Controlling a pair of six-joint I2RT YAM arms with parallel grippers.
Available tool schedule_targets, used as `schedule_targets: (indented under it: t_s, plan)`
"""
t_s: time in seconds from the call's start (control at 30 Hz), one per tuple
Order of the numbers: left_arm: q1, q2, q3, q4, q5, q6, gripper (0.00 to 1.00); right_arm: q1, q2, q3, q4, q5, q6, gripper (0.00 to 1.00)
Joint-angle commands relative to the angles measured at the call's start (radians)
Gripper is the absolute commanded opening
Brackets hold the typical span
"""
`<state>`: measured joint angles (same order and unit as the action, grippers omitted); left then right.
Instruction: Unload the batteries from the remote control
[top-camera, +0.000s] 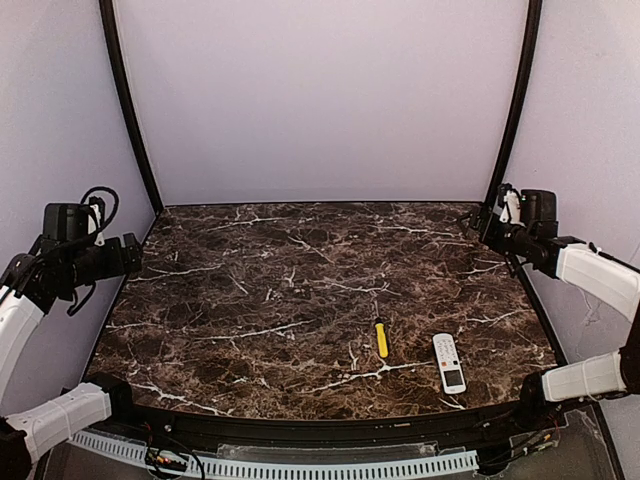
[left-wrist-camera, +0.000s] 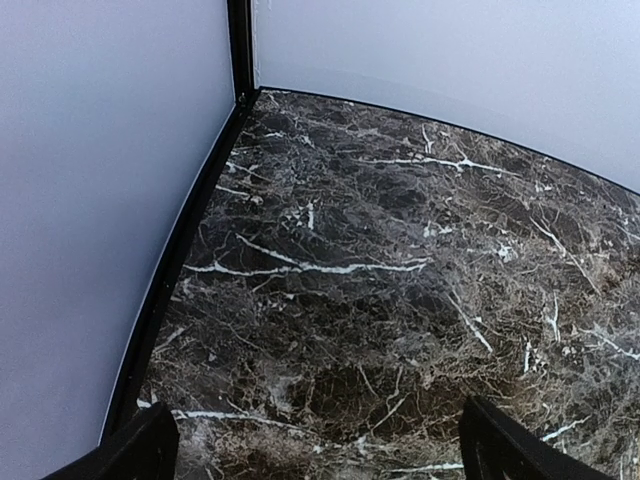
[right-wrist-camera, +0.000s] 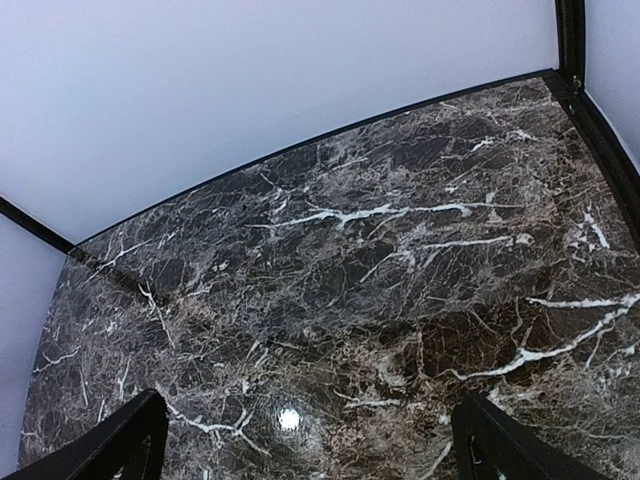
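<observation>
Two tools stand wide open and hold nothing: the left tool (left-wrist-camera: 320, 455) hangs over the left edge of the table (top-camera: 300, 260) and the right tool (right-wrist-camera: 315, 445) over the far right corner, both well apart from the work. The remote control (top-camera: 449, 362) lies flat with its buttons up, close to the near edge and toward the near right corner. A yellow-handled screwdriver (top-camera: 381, 338) lies near it on its left, not touching. We see no batteries; we judge they sit in the recess on the underside, so nothing is unloaded yet.

We judge the first step to be a reach for the remote control, and the right tool is the closer one. To do it well, we would come down across the narrow width of the bar, not along its length, and grip near the middle so it turns over without tipping.

Only the top view shows the remote control and the screwdriver. Both wrist views show only bare marble, the pale walls and their own spread fingertips, so neither can guide the approach.
</observation>
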<state>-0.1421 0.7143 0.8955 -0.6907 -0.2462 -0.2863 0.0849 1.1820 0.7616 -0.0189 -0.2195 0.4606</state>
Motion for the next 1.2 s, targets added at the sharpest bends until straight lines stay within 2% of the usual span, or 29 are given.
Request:
schedule_targets:
  t_s: [0.0,0.33,0.47,0.67,0.87,1.17]
  plan:
    - [-0.003,0.005,0.009,-0.084,0.034,0.035,0.98,-0.004,-0.011,0.013,-0.079,-0.032,0.036,0.98]
    - [-0.003,-0.031,-0.054,-0.027,0.043,0.053,0.99,0.006,0.004,0.047,-0.252,-0.181,0.100,0.98]
    - [-0.003,-0.054,-0.068,-0.017,0.044,0.053,0.99,0.033,-0.012,0.070,-0.406,-0.123,0.125,0.99]
    - [-0.003,-0.070,-0.077,-0.010,0.047,0.053,0.98,0.096,-0.073,0.054,-0.548,-0.005,0.191,0.99]
    - [-0.003,-0.088,-0.085,-0.006,0.053,0.052,0.99,0.186,-0.105,0.009,-0.622,0.059,0.278,0.99]
    - [-0.002,-0.094,-0.088,-0.003,0.051,0.050,0.98,0.393,-0.058,-0.032,-0.714,0.147,0.380,0.99]
